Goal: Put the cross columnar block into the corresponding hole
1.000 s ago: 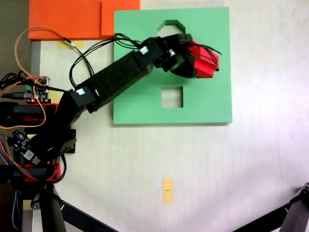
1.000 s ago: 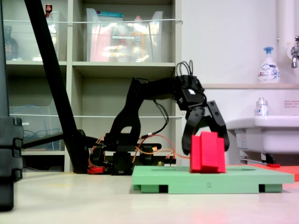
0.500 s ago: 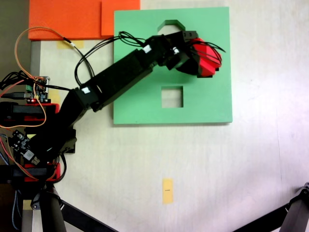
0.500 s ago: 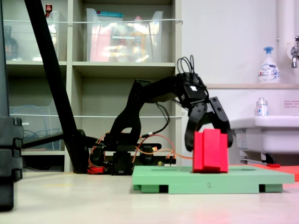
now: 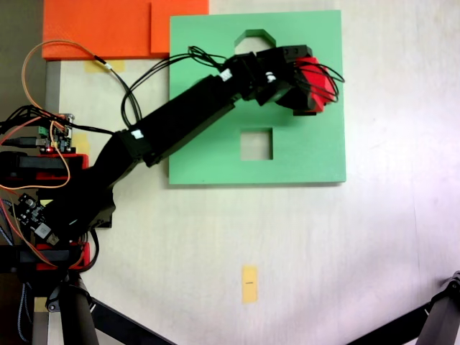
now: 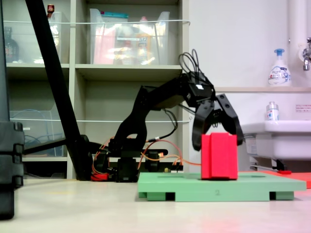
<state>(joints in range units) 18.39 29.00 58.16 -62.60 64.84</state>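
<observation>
The cross columnar block [image 6: 219,158], bright red, stands upright on the green foam board [image 6: 252,187]. My gripper [image 6: 217,143] reaches down over it from the left, one finger on each side of its upper half, shut on it. From above, the block [image 5: 320,83] sits near the board's [image 5: 309,154] upper right with the gripper [image 5: 305,80] over it. The corresponding hole is hidden; the block's foot may be in it or on the board, which I cannot tell.
The board has an octagonal cutout [image 5: 251,37] at its top edge and a square cutout [image 5: 256,144] in the middle. Orange foam sheets [image 5: 108,29] lie at the upper left. The arm's base and wiring [image 5: 43,187] occupy the left edge. A yellow tag [image 5: 249,283] marks the table.
The gripper and block have shifted up and right across the board in the top-down view. In the side-on view the block has turned about its upright axis.
</observation>
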